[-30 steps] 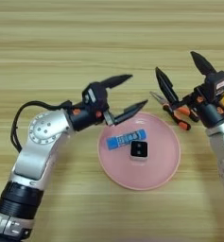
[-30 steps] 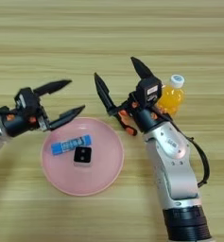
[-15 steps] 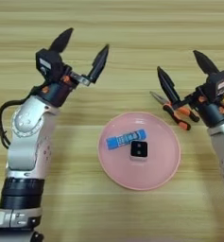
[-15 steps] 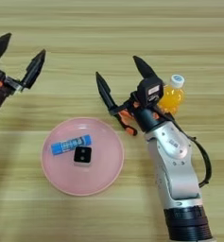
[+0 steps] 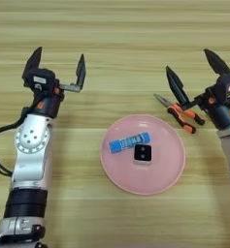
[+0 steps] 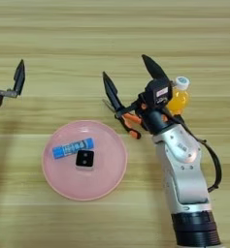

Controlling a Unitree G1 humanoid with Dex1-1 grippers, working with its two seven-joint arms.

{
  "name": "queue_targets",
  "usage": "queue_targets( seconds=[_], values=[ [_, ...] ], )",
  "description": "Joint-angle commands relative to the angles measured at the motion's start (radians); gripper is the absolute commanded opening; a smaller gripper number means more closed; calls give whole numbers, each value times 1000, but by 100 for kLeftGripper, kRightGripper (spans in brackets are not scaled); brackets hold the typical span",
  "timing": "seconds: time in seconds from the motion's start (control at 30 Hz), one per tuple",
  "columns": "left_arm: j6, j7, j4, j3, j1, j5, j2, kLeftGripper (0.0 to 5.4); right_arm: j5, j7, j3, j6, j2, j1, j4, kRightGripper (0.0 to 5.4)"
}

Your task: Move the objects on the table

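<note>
Even, bright light; soft shadows, slight overall blur.

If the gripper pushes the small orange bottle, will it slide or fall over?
The orange bottle stands upright and looks taller than wide, so a push near its white cap would probably tip it. Its round body would likely roll afterwards. It stands close behind the open right gripper, so an accidental knock seems possible.
</note>
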Motion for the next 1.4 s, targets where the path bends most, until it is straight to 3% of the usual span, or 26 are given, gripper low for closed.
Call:
queue_targets(
  seconds=[0.03, 0.17, 0.33, 0.4, 0.5, 0.57, 0.7, 0.9, 1.17, 1.4],
  values=[
    [14, 15, 92, 4, 14, 6, 2, 538, -33, -37, -11, -69, 27, -6, 41, 540],
    [-1, 17, 153, 6, 13, 3, 6, 538, -49, -92, -28, -114, 61, 14, 69, 540],
    [-26, 20, 202, 6, 3, 11, 13, 538, -186, -206, -78, -269, 63, 23, 85, 540],
    [-35, 20, 223, 6, -1, 13, 16, 538, -215, -247, -105, -286, 60, 19, 92, 540],
    [-44, 25, 237, 6, -6, 14, 16, 538, -306, -331, -155, -301, 39, 17, 114, 540],
    [-46, 27, 240, 5, -8, 14, 17, 538, -317, -355, -185, -286, 22, 19, 131, 540],
    [-49, 28, 245, 3, -11, 13, 20, 538, -295, -354, -198, -239, 2, 26, 163, 540],
    [-52, 29, 253, 5, -15, 10, 24, 538, -204, -323, -204, -126, 6, 25, 202, 540],
    [-42, 25, 252, 5, -15, 0, 26, 538, -22, -275, -224, 136, 11, -22, 197, 540],
    [-45, 27, 245, 5, -15, 2, 30, 538, 1, -291, -250, 279, -26, -83, 214, 540]
  ],
)
